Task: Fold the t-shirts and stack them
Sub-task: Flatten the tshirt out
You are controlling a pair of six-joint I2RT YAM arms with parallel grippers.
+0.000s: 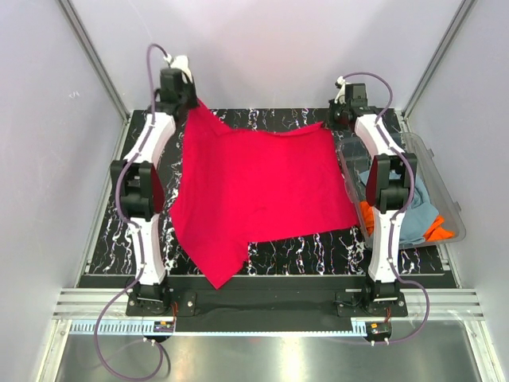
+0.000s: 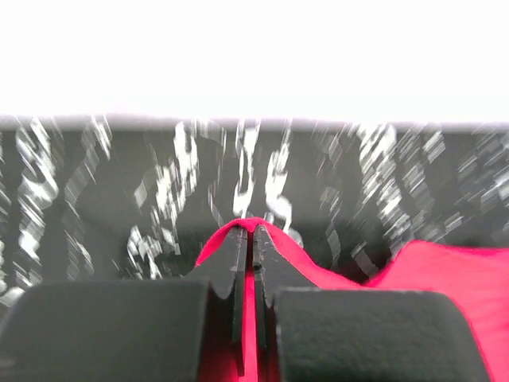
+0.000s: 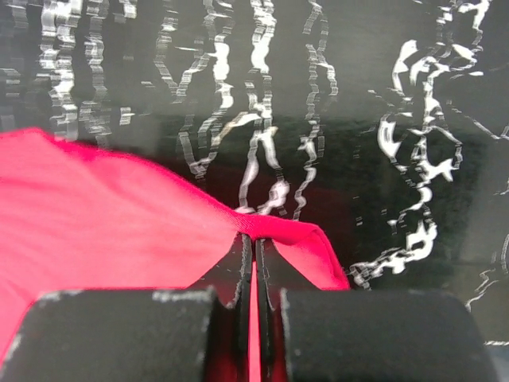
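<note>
The crimson red t-shirt (image 1: 258, 191) lies spread over the black marbled table, one corner hanging toward the near edge. My left gripper (image 1: 191, 99) is shut on its far left corner, which is lifted; the cloth (image 2: 278, 243) drapes over the shut jaws in the left wrist view. My right gripper (image 1: 336, 121) is shut on the far right corner, and the cloth (image 3: 294, 231) is pinched between its jaws in the right wrist view. Grey-blue (image 1: 413, 227) and orange (image 1: 437, 231) t-shirts lie bunched in the tub.
A clear plastic tub (image 1: 441, 179) stands at the table's right edge, close beside my right arm. White walls with metal posts close in the left, right and far sides. A metal rail runs along the near edge.
</note>
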